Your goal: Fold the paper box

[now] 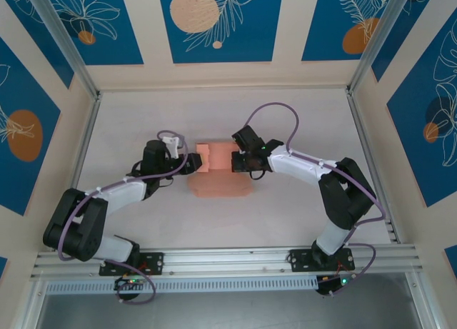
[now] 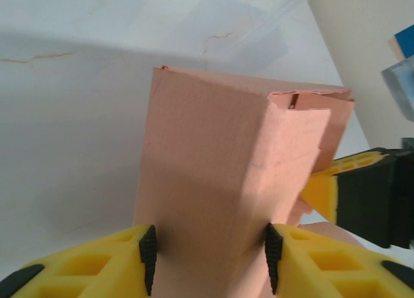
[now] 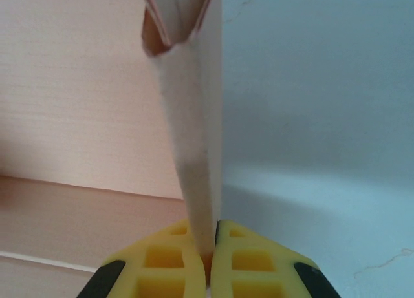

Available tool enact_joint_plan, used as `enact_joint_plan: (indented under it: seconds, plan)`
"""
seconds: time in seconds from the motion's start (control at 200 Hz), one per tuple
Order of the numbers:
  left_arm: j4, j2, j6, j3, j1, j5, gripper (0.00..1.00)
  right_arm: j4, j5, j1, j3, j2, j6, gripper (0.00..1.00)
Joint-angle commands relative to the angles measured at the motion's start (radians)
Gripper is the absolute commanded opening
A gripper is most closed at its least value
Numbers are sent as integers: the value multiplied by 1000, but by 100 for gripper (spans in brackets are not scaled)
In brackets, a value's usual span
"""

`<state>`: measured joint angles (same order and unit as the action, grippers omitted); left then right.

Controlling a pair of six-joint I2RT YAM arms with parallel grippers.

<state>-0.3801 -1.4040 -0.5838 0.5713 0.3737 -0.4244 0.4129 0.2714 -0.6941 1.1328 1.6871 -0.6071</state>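
At the lower left of the overhead view, the left arm (image 1: 107, 200) reaches up and rightward across the white table (image 1: 143, 115). Its left gripper (image 1: 191, 163) meets the left edge of the paper box (image 1: 221, 183) near the middle of the frame. The box is salmon pink and partly folded: a raised section sits toward the top, and a flatter sheet with notched corners lies spread below it.

From the left wrist camera, the box rises from the bottom centre toward the upper middle as a creased upright panel, with one folded wall turning away on its right side. The two yellow fingers (image 2: 123, 262) at the bottom edge sit on either side of that panel, black pads facing its flanks — the left gripper is still part open around the card. At the right edge of this frame, a yellow fingertip of the other gripper touches the far side of the box.

Right of centre in the overhead view, the right gripper (image 1: 239, 161) holds the right edge of the raised section. The right arm (image 1: 335, 193) bends down to the lower right, and a purple cable (image 1: 275, 108) loops above it.

From the right wrist camera, the yellow fingers (image 3: 165, 262) stand nearly together at the bottom centre — pinching a thin flap that runs up to the top of the frame. A broad pink panel lies to its left, bare table to its right.
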Motion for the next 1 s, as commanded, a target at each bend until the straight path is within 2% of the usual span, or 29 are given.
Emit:
enact_joint_plan:
  seconds: [0.0,0.215,0.385,0.465,0.695,0.995]
  plan:
    - [70,-7,64,35,30,65,47,8,-8,-29,41,3,-17,5]
    - [143,12,132,45,70,190,45,27,26,-67,54,5,-32,5]
    - [174,40,187,43,103,288,36,33,52,-92,64,7,-37,5]
    - [165,43,191,36,110,322,29,33,52,-105,69,12,-43,5]
    - [189,26,193,37,140,430,24,48,59,-155,91,39,-79,5]
    - [284,52,186,52,178,649,14,80,107,-210,108,57,-166,5]
